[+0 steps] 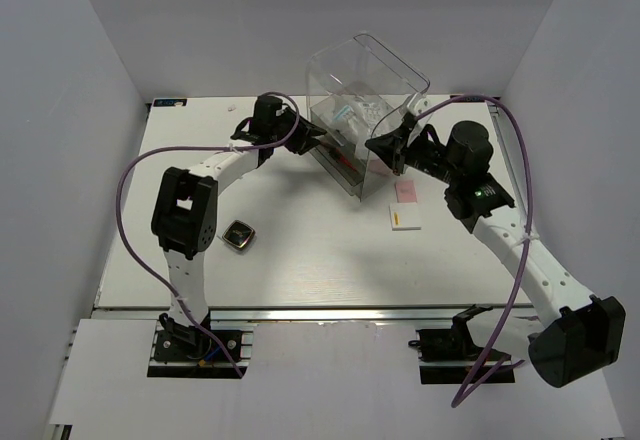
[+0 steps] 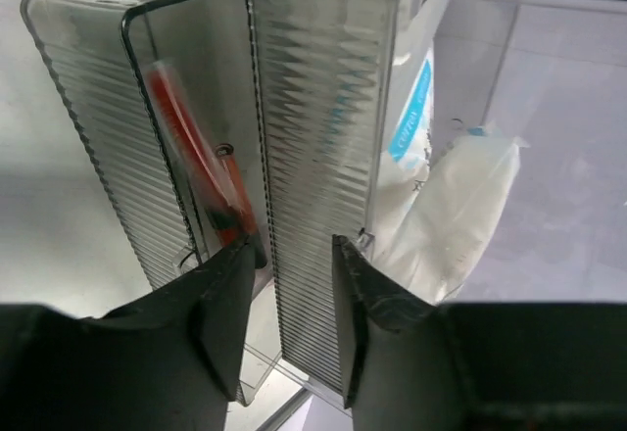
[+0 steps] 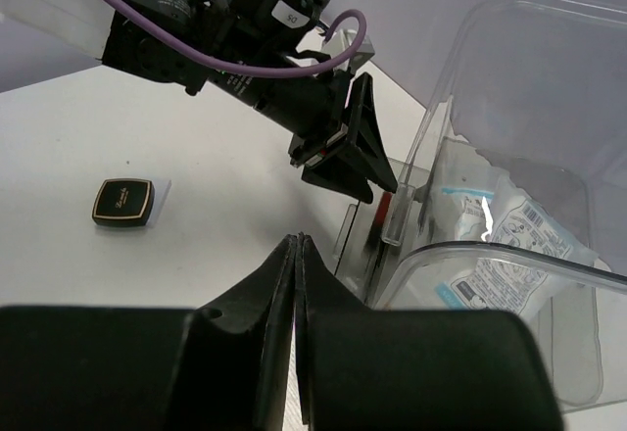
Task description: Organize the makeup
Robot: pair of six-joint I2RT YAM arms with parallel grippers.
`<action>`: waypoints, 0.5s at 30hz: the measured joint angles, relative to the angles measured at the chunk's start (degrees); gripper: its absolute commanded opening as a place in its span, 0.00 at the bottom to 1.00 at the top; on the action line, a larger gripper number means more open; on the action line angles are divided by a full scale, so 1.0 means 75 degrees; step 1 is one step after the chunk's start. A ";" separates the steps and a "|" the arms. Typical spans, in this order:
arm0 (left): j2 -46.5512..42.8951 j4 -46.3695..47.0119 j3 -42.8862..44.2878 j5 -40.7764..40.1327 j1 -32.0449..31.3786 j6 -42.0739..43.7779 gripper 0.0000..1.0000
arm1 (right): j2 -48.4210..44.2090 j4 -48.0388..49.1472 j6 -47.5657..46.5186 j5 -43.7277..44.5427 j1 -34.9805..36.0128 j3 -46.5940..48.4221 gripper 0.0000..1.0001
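**Left pincer** (image 2: 294, 284): spread, holding nothing, its jaws either side of the ribbed drawer front (image 2: 318, 137) of the clear drawer case (image 1: 365, 90) at the far middle of the counter (image 1: 320, 270).
**Right pincer** (image 3: 296, 255): pressed together, empty, just beside the case.
**Stowed:** black-and-red pencils (image 2: 191, 152) in the drawer; white blue-printed packet (image 2: 416, 108) inside the case.
**Loose:** black compact (image 1: 239, 235) toward the left edge; pink square (image 1: 405, 192) and white flat box (image 1: 405, 218) right of the case. Roughly half done, by my estimate.
**Views:** only the left wrist view shows the pencils clearly. Only the top view shows the pink square and box.
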 measured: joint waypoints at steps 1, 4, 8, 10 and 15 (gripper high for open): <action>0.0015 -0.0029 0.0000 -0.0017 -0.0006 -0.0009 0.49 | -0.0032 0.0000 0.0000 0.0006 0.0000 -0.0006 0.07; 0.0015 -0.0070 0.0000 -0.0020 -0.0012 0.0012 0.56 | -0.0105 0.0000 -0.0009 0.0000 0.0000 -0.0050 0.09; 0.0012 -0.0356 0.0105 -0.0119 -0.0015 0.0163 0.32 | -0.0114 -0.0026 -0.0154 -0.0041 -0.0006 -0.0067 0.00; -0.0064 -0.0510 0.0143 -0.0338 -0.0012 0.0335 0.00 | -0.0122 -0.0032 -0.0184 -0.0058 -0.0026 -0.0067 0.00; -0.0813 -0.1029 -0.0326 -0.0968 -0.0012 0.0746 0.00 | -0.0221 -0.0050 0.0117 0.0111 -0.0259 -0.0064 0.00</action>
